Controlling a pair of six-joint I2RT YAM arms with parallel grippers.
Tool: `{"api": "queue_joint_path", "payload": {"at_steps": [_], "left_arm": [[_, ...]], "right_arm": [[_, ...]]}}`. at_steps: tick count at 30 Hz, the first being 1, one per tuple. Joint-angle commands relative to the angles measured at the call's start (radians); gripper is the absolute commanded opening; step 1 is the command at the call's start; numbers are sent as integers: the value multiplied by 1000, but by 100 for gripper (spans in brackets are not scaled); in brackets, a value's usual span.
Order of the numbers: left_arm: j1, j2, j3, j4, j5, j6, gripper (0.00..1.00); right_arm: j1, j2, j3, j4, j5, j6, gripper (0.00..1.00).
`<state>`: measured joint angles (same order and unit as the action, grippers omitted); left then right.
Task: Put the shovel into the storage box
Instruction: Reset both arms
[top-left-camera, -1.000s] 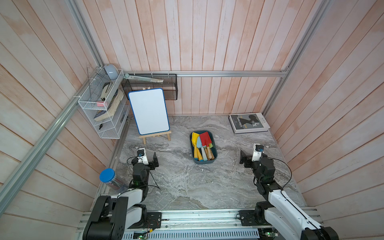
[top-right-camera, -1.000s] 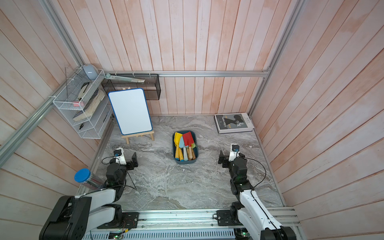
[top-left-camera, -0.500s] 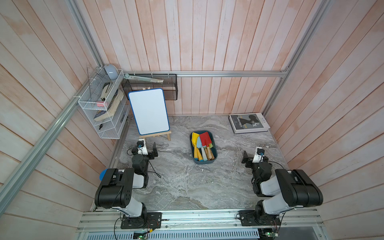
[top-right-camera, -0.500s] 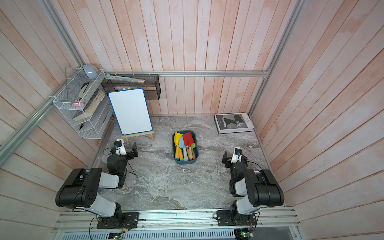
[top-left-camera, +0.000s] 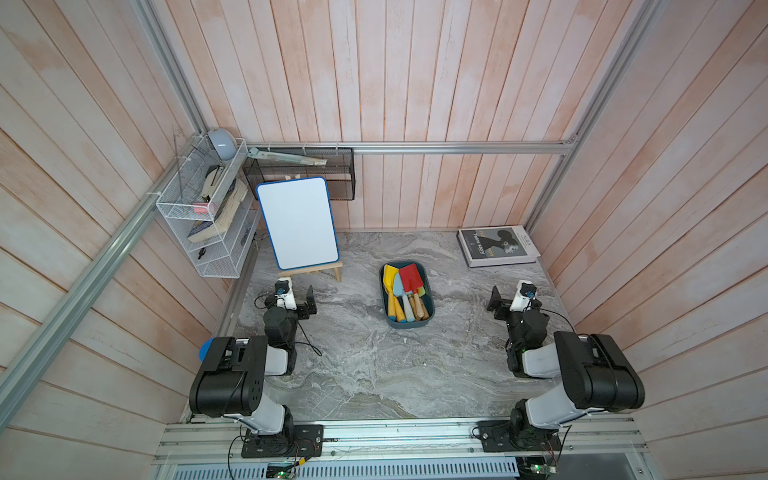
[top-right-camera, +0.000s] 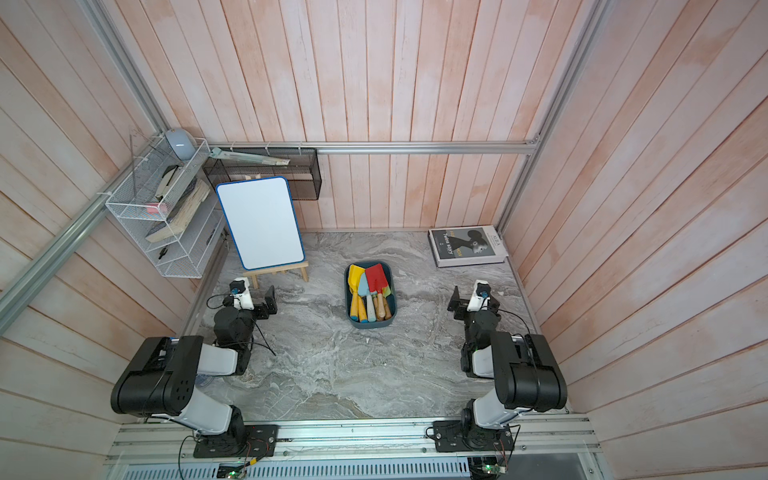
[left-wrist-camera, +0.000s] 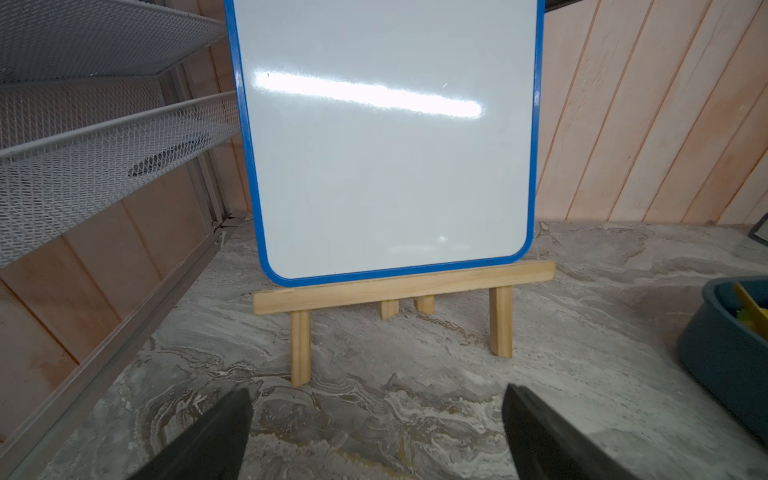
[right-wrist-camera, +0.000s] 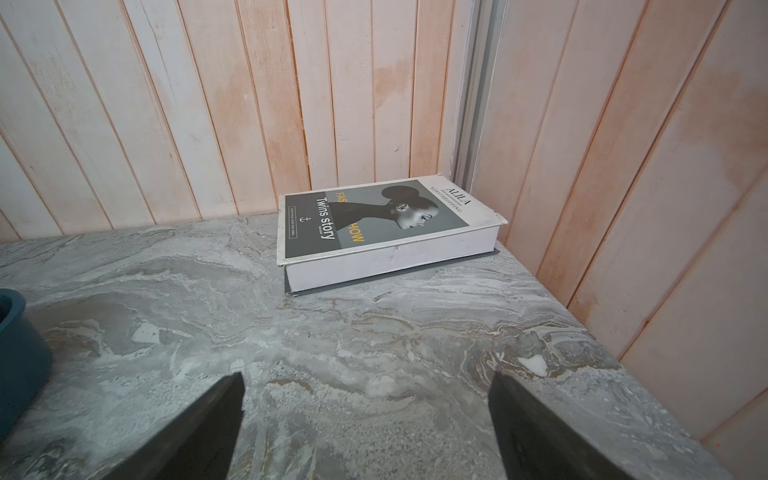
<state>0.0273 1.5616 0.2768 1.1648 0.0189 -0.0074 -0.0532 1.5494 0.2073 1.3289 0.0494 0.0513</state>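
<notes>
The dark teal storage box (top-left-camera: 409, 326) (top-right-camera: 371, 325) stands mid-table and holds several toy shovels with wooden handles. A red shovel (top-left-camera: 411, 279) (top-right-camera: 377, 277) lies on top, beside a yellow shovel (top-left-camera: 390, 276) (top-right-camera: 355, 276). My left gripper (top-left-camera: 297, 291) (top-right-camera: 257, 297) hovers low at the table's left side, open and empty, well apart from the box. In the left wrist view the left gripper (left-wrist-camera: 376, 392) faces the whiteboard, with the box's wall (left-wrist-camera: 723, 353) at the edge. My right gripper (top-left-camera: 509, 297) (top-right-camera: 473, 299) (right-wrist-camera: 366, 378) hovers at the right side, also open and empty.
A whiteboard (top-left-camera: 297, 228) (left-wrist-camera: 386, 145) on a wooden easel stands at the back left. A book (top-left-camera: 496, 246) (right-wrist-camera: 374, 224) lies in the back right corner. A white wire rack (top-left-camera: 199, 216) and a black mesh basket (top-left-camera: 307, 174) hang on the walls.
Both arms have folded up, their elbows rising toward the camera, while the grippers stay low and open at the table's sides. The box and shovels have not moved.
</notes>
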Motion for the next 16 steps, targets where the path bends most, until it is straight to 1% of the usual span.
{"api": "queue_joint_path", "payload": {"at_steps": [1,16], "left_arm": [[5,-1,-2,3,9,-6,100],[6,-2,-2,3,9,-6,100]], "right_arm": [[1,9,-2,15,-9,4,98],[8,8,1,10,-5,-3,98]]}}
